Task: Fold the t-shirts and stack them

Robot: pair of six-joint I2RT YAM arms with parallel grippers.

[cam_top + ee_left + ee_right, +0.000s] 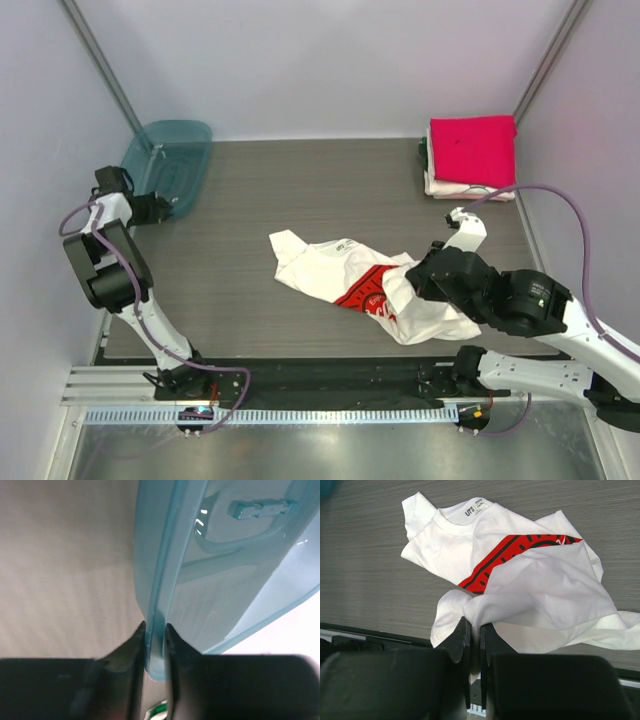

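Pinching a fold at the near edge of the cream-white t-shirt with the right gripper, jaws pressed together on the cloth, the held flap raised and draped back over the red-and-black chest print. Lying crumpled near the middle of the table, collar and label toward the far left, one sleeve splayed out. Clamped on the rim of the translucent teal tub at the far left corner: the left gripper, jaws nearly together with only the plastic edge between them.

Judged as the flattening or first-fold step, with no neat fold made yet. Probably calling next for drawing the held edge outward to smooth the shirt, without dragging the whole garment.

Sitting at the far right corner, well apart: the pinkish-red t-shirt atop the pale folded t-shirts.

Hidden under the raised flap: much of the print and the lower hem. Too small to count: the pale layers in the stack.
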